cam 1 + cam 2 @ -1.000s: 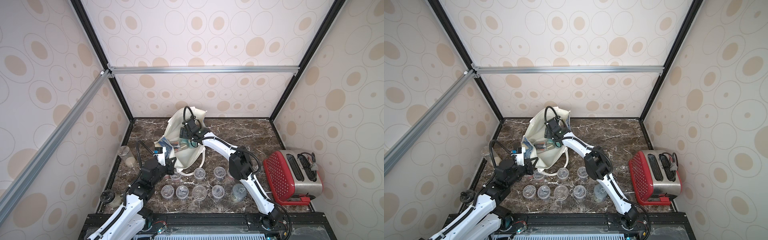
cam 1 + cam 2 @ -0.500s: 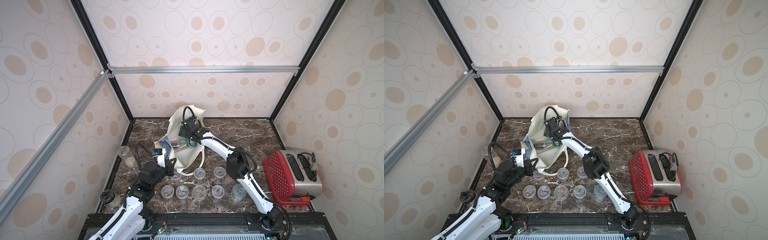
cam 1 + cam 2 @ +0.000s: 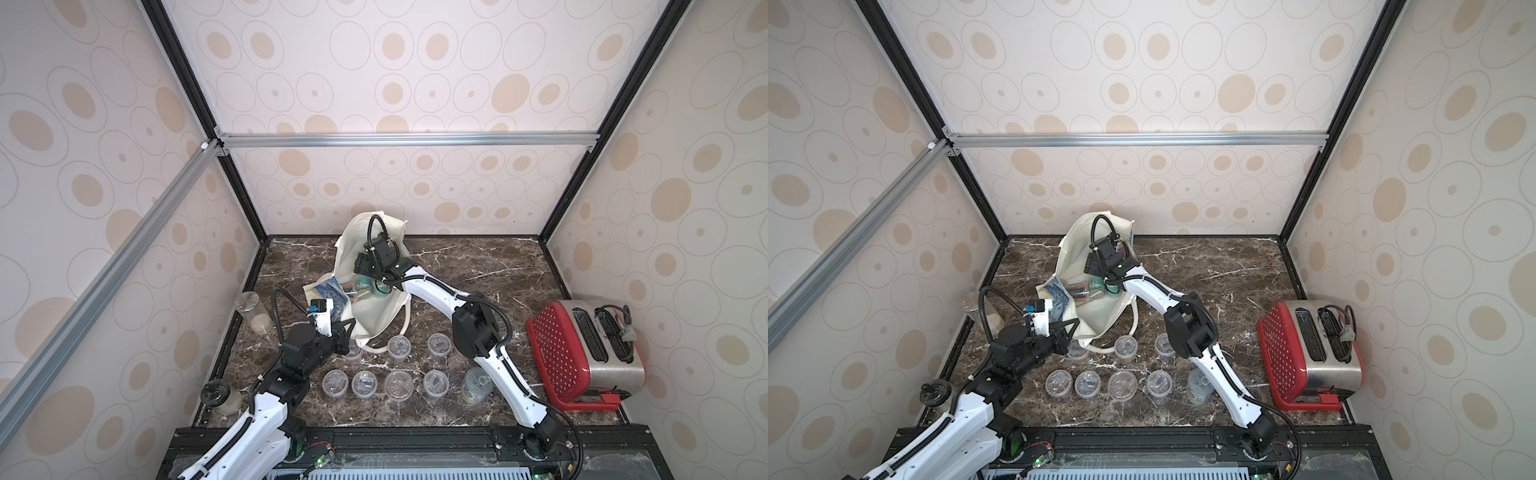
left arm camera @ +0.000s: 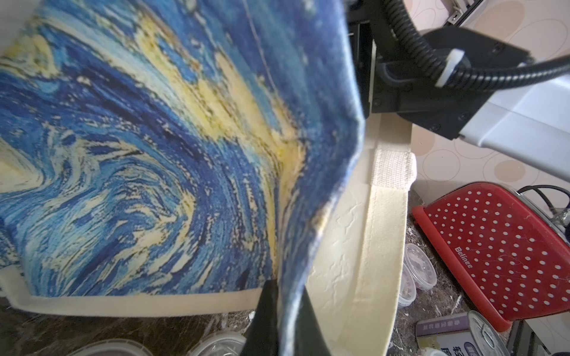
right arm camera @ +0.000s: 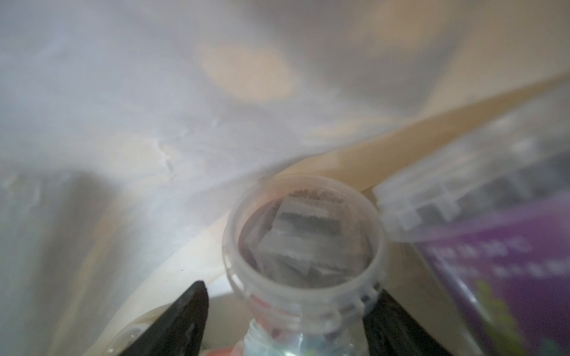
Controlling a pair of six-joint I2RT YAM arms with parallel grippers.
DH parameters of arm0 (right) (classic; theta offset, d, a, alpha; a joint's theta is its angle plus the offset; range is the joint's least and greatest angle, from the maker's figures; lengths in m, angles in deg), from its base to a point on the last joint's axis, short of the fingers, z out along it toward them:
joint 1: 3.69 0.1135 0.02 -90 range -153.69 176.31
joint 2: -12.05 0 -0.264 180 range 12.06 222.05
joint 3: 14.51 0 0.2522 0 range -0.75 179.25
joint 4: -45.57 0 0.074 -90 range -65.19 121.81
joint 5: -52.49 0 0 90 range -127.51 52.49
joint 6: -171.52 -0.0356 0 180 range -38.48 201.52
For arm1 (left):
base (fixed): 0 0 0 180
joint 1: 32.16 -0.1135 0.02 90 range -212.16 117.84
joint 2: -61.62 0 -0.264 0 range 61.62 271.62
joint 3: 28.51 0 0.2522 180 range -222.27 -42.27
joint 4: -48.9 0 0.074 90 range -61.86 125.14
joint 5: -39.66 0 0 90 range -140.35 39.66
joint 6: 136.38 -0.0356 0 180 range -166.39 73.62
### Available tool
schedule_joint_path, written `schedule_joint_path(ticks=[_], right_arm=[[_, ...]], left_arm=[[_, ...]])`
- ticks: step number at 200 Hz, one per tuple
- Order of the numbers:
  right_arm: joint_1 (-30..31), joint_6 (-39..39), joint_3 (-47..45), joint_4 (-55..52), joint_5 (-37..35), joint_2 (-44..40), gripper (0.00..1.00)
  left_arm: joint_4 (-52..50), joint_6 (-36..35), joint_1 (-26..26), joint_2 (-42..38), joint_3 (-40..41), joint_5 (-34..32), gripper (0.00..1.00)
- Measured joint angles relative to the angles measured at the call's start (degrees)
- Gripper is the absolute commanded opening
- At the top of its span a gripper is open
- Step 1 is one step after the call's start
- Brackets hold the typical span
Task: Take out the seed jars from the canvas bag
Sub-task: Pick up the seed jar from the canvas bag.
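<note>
Left claw (image 4: 279, 320) clamped tight, its black fingers pinching the rim of the canvas bag (image 4: 148, 160). The woven blue-and-yellow swirl print is bunched between them, and a ribbed white strap (image 4: 391, 169) is stitched to the cream hem just beside.

Over to the right claw (image 5: 290, 288), deep in the bag's mouth: jaws spread wide, astride a small round seed jar (image 5: 303, 234) of clear plastic. Its ridged lid faces the camera, and folded packets show through. One black finger (image 5: 182, 314) stands clear of the jar's wall; the other sits right against it. Blurred alongside is a purple-labelled jar (image 5: 499, 255), bigger and clear-lidded.

In both top views the bag slumps open on the dark, white-veined marble worktop (image 3: 478, 266). More seed jars (image 3: 355, 291) are heaped inside, one banded teal. Out front, loose jars (image 3: 398, 384) stand upright in two rough rows on the worktop. A ring-pull tin can (image 3: 476, 384) sits at the near row's end, by the right arm. A red toaster (image 3: 582, 353), its side dotted white and its body brushed steel, sits well apart.
</note>
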Motion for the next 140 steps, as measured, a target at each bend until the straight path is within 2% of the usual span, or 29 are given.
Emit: schedule_joint_path(ticks=[49, 89, 140], right_arm=[[0.0, 4.9, 0.5, 1.4, 0.2, 1.2, 0.79], [-0.7, 10.0, 0.8, 6.7, 5.0, 2.9, 0.72], [-0.9, 15.1, 0.8, 11.3, 11.0, 4.1, 0.68]], left_arm=[[-0.1, 0.0, 0.0, -0.3, 0.2, 0.2, 0.00], [-0.6, 0.0, 0.0, -1.2, 0.2, 0.0, 0.00], [-0.9, -0.1, 0.0, -1.3, 0.1, -0.2, 0.00]])
